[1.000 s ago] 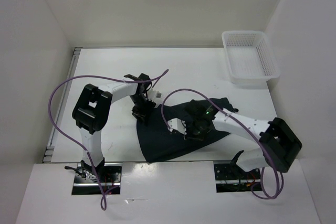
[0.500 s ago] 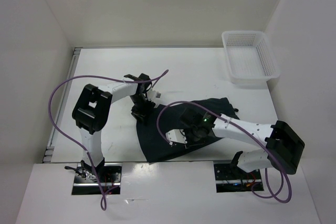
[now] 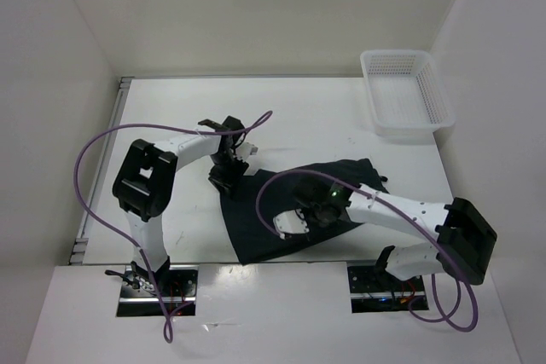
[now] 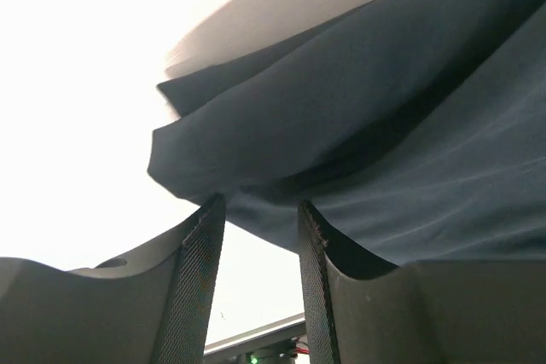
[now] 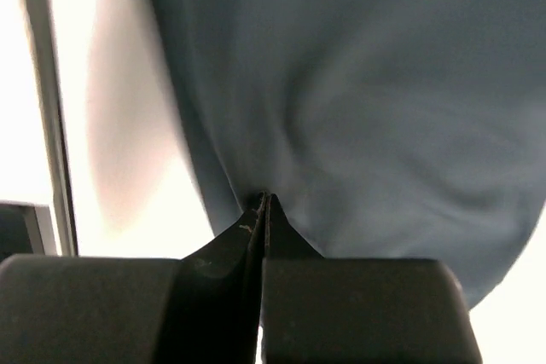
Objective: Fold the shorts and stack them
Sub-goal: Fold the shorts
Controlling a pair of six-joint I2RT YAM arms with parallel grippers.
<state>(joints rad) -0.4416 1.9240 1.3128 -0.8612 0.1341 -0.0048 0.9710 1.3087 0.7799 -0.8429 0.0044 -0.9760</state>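
The black shorts point(image 3: 256, 229) lie crumpled on the white table, partly folded, between my two arms. My left gripper point(image 3: 225, 178) sits at their upper left corner. In the left wrist view point(image 4: 258, 210) its jaws stand apart, with a folded edge of the shorts point(image 4: 384, 125) just past the tips and bare table in the gap. My right gripper point(image 3: 305, 215) is over the middle of the shorts. In the right wrist view point(image 5: 264, 199) its jaws are pressed together, pinching a pucker of the dark fabric point(image 5: 367, 83).
A white mesh basket point(image 3: 411, 130) stands at the table's far right corner. Purple cables point(image 3: 94, 151) loop off both arms. White walls close in the table on the left, back and right.
My right gripper has barely moved, staying at the pinched fabric. My left gripper has shifted slightly away at the shorts' corner.
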